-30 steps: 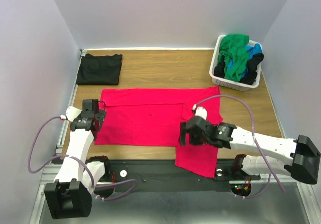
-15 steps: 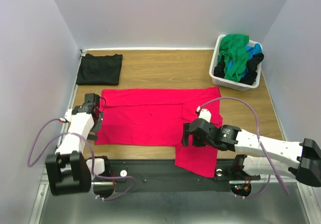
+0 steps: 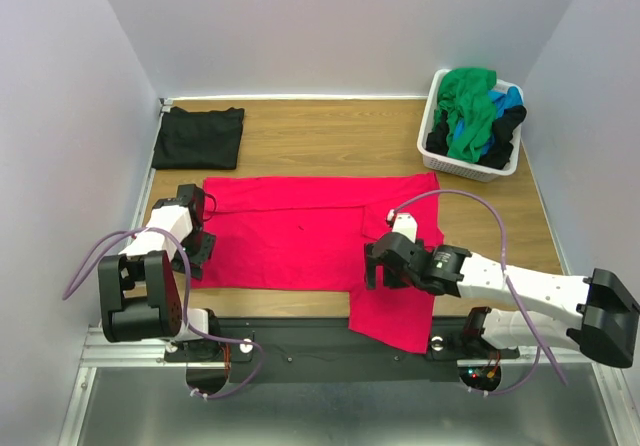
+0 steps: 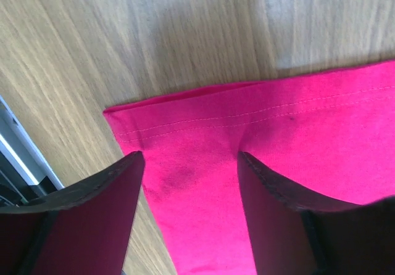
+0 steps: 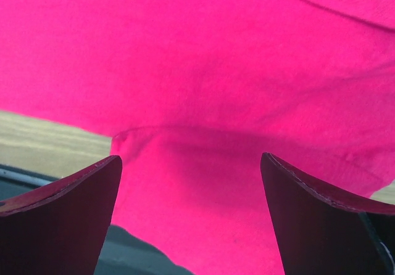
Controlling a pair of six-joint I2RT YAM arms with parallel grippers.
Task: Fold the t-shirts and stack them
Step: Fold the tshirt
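Left hand point(image 4: 188, 164) straddles hemmed corner of pinkish-red shirt point(image 4: 308, 145).

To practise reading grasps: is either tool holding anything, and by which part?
Nothing is held. The left tool stands open astride a hemmed corner of the pinkish-red t-shirt; the right tool hangs open above the same shirt.

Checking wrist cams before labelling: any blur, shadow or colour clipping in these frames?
Top external: sharp, evenly lit. Left wrist: red shirt hem stitching crisp, left fingers dark and soft-edged, grey shadow on the table. Right wrist: shirt fills most of the frame, pink saturated, weave faint, right fingers dark maroon.
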